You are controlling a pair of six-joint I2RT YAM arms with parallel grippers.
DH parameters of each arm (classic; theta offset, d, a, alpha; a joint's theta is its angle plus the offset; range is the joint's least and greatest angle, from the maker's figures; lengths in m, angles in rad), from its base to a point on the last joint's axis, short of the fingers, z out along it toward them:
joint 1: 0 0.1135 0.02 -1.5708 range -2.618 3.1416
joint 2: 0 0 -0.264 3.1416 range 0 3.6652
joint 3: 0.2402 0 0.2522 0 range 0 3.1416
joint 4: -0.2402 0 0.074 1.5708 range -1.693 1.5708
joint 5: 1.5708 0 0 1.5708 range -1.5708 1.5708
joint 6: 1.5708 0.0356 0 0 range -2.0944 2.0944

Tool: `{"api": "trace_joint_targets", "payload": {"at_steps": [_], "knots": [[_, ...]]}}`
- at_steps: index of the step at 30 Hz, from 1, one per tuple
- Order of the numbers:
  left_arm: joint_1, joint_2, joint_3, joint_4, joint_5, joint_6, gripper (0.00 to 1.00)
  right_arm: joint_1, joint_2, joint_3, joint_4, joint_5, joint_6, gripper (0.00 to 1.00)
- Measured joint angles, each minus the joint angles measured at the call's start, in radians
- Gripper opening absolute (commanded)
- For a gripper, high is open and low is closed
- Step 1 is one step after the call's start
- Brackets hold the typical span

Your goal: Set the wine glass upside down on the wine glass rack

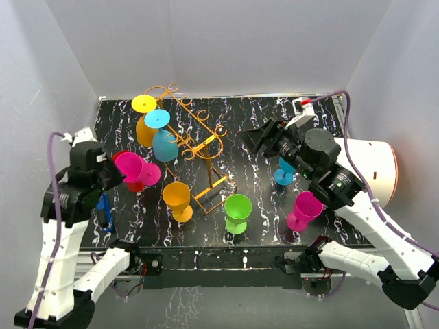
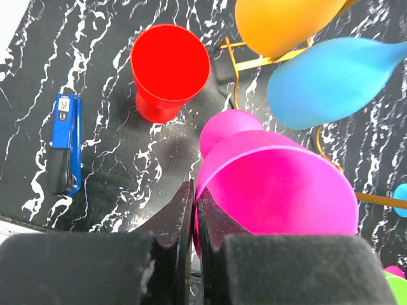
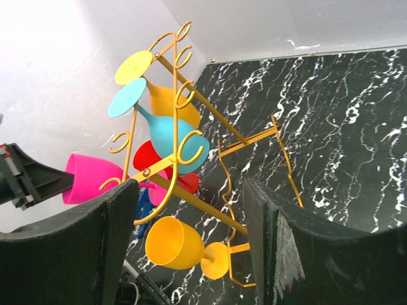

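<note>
Grips magenta plastic wine glass (image 2: 280,184) by its rim in closed left end effector (image 2: 195,198), tipped sideways just left of golden wire wine glass rack (image 1: 201,145). Holds right end effector (image 3: 187,210) wide, empty, right of rack.

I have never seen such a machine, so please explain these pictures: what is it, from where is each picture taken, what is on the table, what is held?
Two robot arms stand at a black table. One picture looks down from above; the other two come from a camera on each wrist. The left gripper is shut on the rim of a pink wine glass. The right gripper is open and empty. On the golden wire rack an orange glass and a blue glass hang upside down. A green glass and others stand on the table.
</note>
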Motion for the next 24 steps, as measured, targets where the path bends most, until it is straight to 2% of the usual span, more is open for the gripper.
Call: {"api": "trace_joint_targets", "payload": {"at_steps": [9, 14, 18, 24], "knots": [[0.000, -0.078, 0.233, -0.108, -0.068, -0.030, 0.00, 0.000, 0.024, 0.013, 0.066, -0.073, 0.055, 0.68], [0.000, -0.119, 0.378, -0.106, -0.095, -0.046, 0.00, 0.000, 0.022, 0.013, 0.116, -0.113, 0.079, 0.74], [0.000, -0.143, 0.463, -0.069, -0.102, -0.042, 0.00, 0.000, 0.010, 0.013, 0.136, -0.132, 0.096, 0.76], [0.000, -0.162, 0.493, 0.069, -0.069, 0.018, 0.00, 0.000, -0.019, -0.001, 0.202, -0.148, 0.135, 0.74]]}}
